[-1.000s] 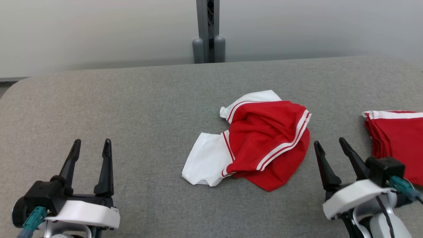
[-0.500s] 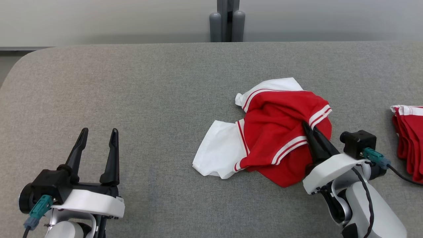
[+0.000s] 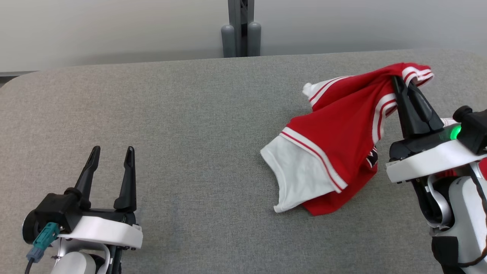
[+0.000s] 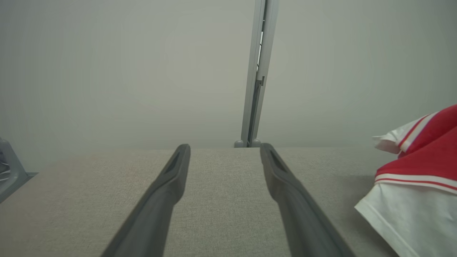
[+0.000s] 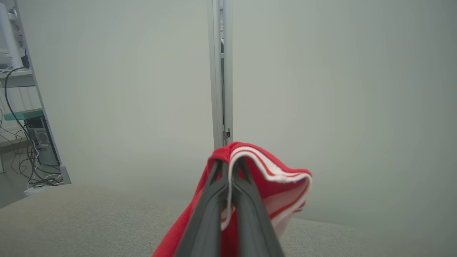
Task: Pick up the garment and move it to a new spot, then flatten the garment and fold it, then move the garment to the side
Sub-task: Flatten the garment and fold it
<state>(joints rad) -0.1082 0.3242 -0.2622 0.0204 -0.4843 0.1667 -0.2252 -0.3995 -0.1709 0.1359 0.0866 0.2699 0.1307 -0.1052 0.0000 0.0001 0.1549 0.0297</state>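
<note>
Right gripper (image 3: 399,82) is pinched tight on the garment (image 3: 335,133), left gripper (image 3: 113,150) is wide apart: lift higher so nothing drags

- The left gripper (image 3: 113,149) has two long, black, tapering fingers on a black block, set on a curved white shell (image 3: 101,236).
- A teal plug (image 3: 41,243) with a grey lead enters a round black housing at its left side.
- Up close, its fingers (image 4: 167,189) look dark grey and matte, each with a narrow slot near the tip.
- The right gripper (image 3: 400,82) has the same black fingers and white shell.
- A green light (image 3: 454,133) glows at its base, beside a black camera block (image 3: 471,127).
- The right forearm (image 3: 462,213) is pale silver-grey, with a thin black cable (image 3: 483,198) along it.
</note>
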